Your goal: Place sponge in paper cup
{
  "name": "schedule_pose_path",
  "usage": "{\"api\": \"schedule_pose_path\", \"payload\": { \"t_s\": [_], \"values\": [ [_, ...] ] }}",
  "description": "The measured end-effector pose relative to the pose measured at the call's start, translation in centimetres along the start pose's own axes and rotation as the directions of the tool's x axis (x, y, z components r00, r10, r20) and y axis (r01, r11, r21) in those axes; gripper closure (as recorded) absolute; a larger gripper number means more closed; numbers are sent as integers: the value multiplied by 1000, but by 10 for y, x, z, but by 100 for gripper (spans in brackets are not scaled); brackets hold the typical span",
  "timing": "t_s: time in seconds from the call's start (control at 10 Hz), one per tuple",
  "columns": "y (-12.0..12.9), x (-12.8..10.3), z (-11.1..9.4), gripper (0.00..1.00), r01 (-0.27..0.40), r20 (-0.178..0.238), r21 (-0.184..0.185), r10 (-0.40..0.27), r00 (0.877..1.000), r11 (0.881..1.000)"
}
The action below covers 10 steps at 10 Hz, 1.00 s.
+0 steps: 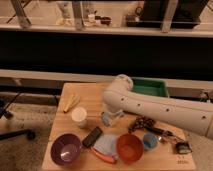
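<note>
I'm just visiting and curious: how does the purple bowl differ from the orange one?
The purple bowl sits at the table's front left, far from the gripper; the orange bowl sits right of centre, nearer the arm. The purple looks slightly wider. Both stand upright and look empty.
</note>
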Motion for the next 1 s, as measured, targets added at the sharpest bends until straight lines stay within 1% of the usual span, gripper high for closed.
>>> {"api": "schedule_pose_path", "payload": {
  "t_s": [0.1,0.2,0.3,0.5,0.7,0.8,1.0],
  "values": [
    [0,-14,0,98,24,2,-3,-24,1000,1000],
    [-2,-34,0,98,58,7,-3,-58,998,998],
    [-4,-46,0,98,82,7,-5,-82,997,997],
    [-8,-72,3,98,124,23,-13,-123,992,992],
    [-12,-79,6,98,127,49,-29,-125,991,992],
    [-15,-81,9,98,121,68,-40,-118,991,992],
    [-19,-83,12,98,112,92,-54,-107,990,992]
  ]
}}
